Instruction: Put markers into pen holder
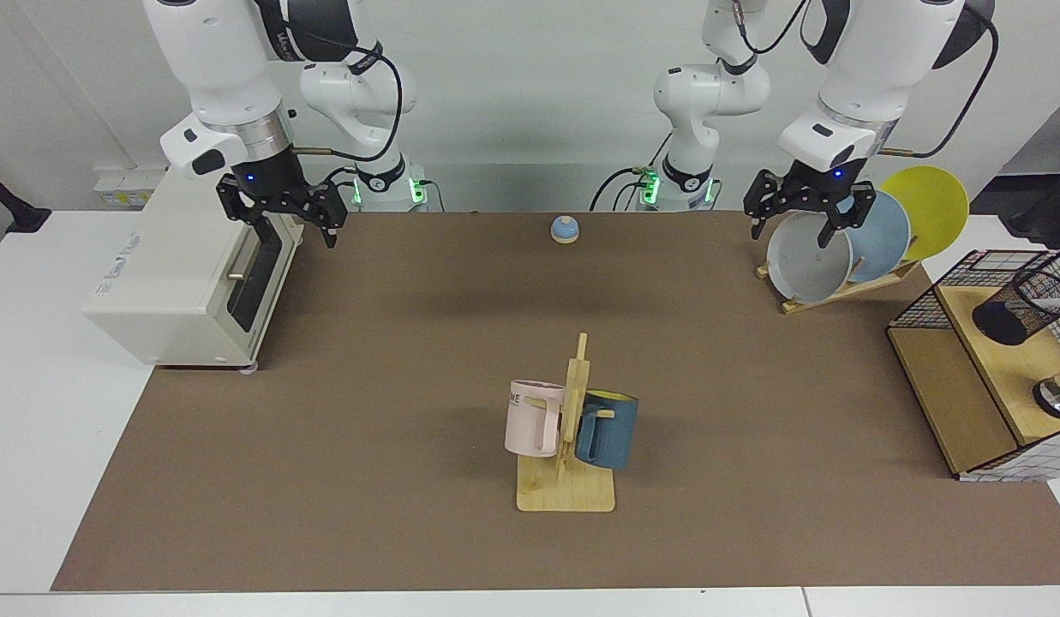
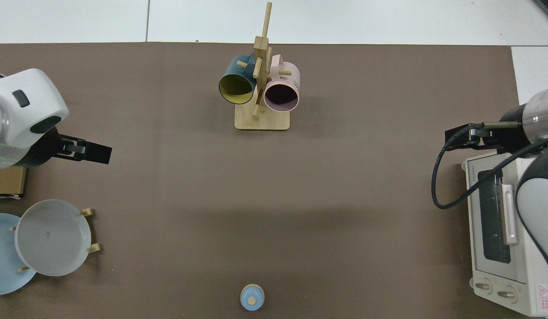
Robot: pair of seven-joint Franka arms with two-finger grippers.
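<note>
The black mesh pen holder (image 1: 1014,313) stands on the wooden shelf of a wire-grid frame (image 1: 954,287) at the far right of the facing view. A white marker (image 1: 1059,302) pokes out of its rim; the cap is hidden. My left gripper (image 1: 791,227) hangs open and empty in front of the plate rack, well away from the holder. In the top view it (image 2: 94,153) reaches in from the left edge. My right gripper (image 1: 294,227) waits open above the toaster oven's front corner, seen in the top view (image 2: 460,135) at the right. The top view does not take in the holder.
A white toaster oven (image 1: 178,274) sits at the facing view's left. A wooden rack holds a grey plate (image 1: 808,267), a blue and a yellow one. A mug tree (image 1: 568,446) with pink and blue mugs stands mid-table. A small blue bell (image 1: 565,229) sits at the back.
</note>
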